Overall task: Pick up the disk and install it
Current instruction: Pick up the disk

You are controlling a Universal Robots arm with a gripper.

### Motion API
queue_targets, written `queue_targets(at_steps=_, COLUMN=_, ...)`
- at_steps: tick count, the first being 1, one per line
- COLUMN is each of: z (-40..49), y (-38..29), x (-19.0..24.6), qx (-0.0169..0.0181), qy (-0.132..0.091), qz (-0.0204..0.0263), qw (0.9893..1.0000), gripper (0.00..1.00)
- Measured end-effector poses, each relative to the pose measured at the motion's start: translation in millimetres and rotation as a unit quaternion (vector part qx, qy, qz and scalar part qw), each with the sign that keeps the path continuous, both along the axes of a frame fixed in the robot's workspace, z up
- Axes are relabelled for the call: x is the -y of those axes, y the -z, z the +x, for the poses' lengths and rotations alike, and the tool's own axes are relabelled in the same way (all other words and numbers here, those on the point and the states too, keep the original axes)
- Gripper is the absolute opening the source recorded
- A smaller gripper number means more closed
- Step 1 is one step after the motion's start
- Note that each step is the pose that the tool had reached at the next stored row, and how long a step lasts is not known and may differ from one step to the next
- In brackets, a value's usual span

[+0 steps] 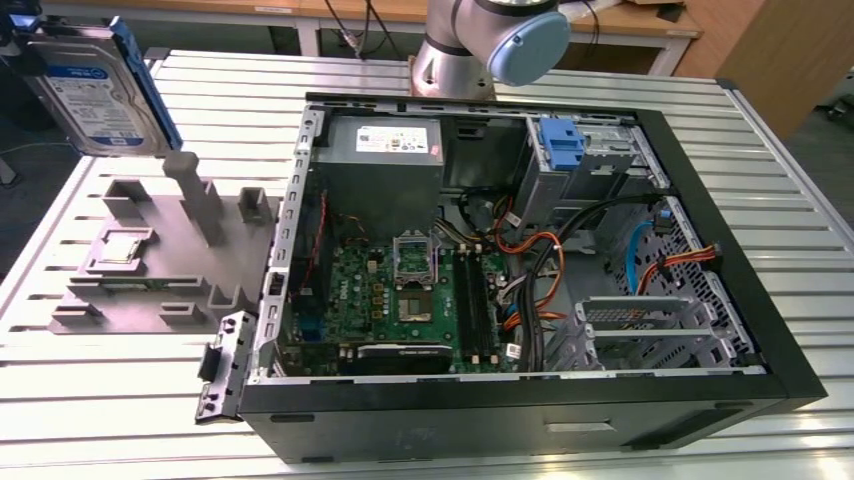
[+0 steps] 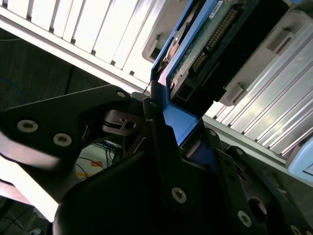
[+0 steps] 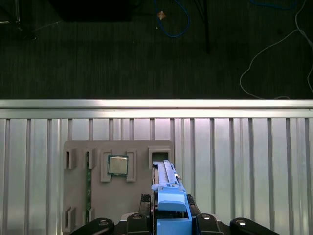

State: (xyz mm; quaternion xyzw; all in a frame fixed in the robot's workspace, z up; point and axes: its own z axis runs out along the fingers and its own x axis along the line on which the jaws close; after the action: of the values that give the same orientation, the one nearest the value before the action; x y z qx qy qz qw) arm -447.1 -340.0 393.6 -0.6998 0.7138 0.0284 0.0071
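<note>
**Disk gripped and held over the fixture block**

Disk (image 1: 94, 90) hangs in the top corner at the exterior view's left. It is tilted, its white-and-blue label faces the camera, and a blue carrier rail runs along its edge. It is clear of the grey fixture block (image 1: 147, 270) on the slatted aluminium table (image 1: 107, 400) below.

In the second wrist view the gripper (image 2: 175, 121) is closed on the drive's blue carrier. A black finger (image 2: 155, 115) presses against the plastic, and the green circuit-board side of the drive shows beyond it. The first wrist view looks down past the blue carrier onto the block. There a small square chip (image 3: 117, 165) sits in a pocket and a narrow green circuit strip (image 3: 88, 183) stands in a slot.

The open computer case (image 1: 747, 330) lies in the middle of the exterior view with its motherboard (image 1: 400, 300) exposed. A tall blue latch (image 1: 563, 145) stands at the drive bays near its far wall, and the arm's base (image 1: 487, 40) rises behind the case.
</note>
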Motion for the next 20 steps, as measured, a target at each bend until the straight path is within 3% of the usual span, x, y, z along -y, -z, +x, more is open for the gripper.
queue_targets(at_steps=20, z=0.0, y=-4.4, x=0.0, qx=-0.0001, qy=0.0, qz=0.0, qw=1.0, gripper=0.37)
